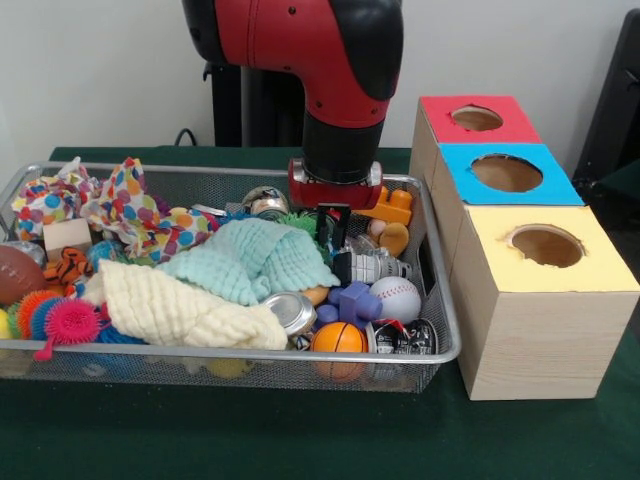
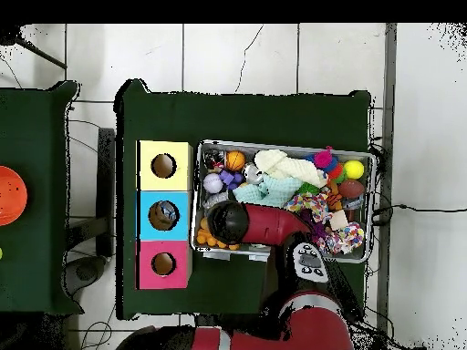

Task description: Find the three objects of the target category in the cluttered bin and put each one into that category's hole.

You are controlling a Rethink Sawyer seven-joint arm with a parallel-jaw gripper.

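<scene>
One arm: the red and black Sawyer arm (image 1: 330,60) comes down into the right rear part of the wire mesh bin (image 1: 445,345).
End effector: the end effector (image 1: 333,222) sits low among the clutter, just behind the mint green cloth (image 1: 250,258); whether its fingers are spread or pressed together cannot be told, as the wrist and toys hide them.
Bin edges: the bin's right rim lies just beside the row of boxes, with only a narrow strip of green surface (image 1: 300,440) between them. A wider band of bare surface runs along the bin's front edge.
Bin contents, right end: a baseball (image 1: 396,298), a small basketball (image 1: 339,338), a blue-purple block toy (image 1: 352,302), a silver can (image 1: 292,312) and an orange plastic toy (image 1: 392,206) crowd together near the right wall.
Bin contents, middle and left: a cream cloth (image 1: 180,308) overlaps the mint one; a polka-dot cloth (image 1: 130,205), a pink spiky ball (image 1: 70,320) and a brown football (image 1: 15,272) fill the left end.
Holes: three wooden boxes stand in a line, each with a round hole on top: yellow box (image 1: 545,262) nearest the camera, blue box (image 1: 505,172) in the middle, red box (image 1: 475,118) farthest.
Overhead: the arm's head covers part of the bin level with the blue hole (image 2: 163,215); the tops of all three boxes are open from above.
Target objects: the category cannot be told.
</scene>
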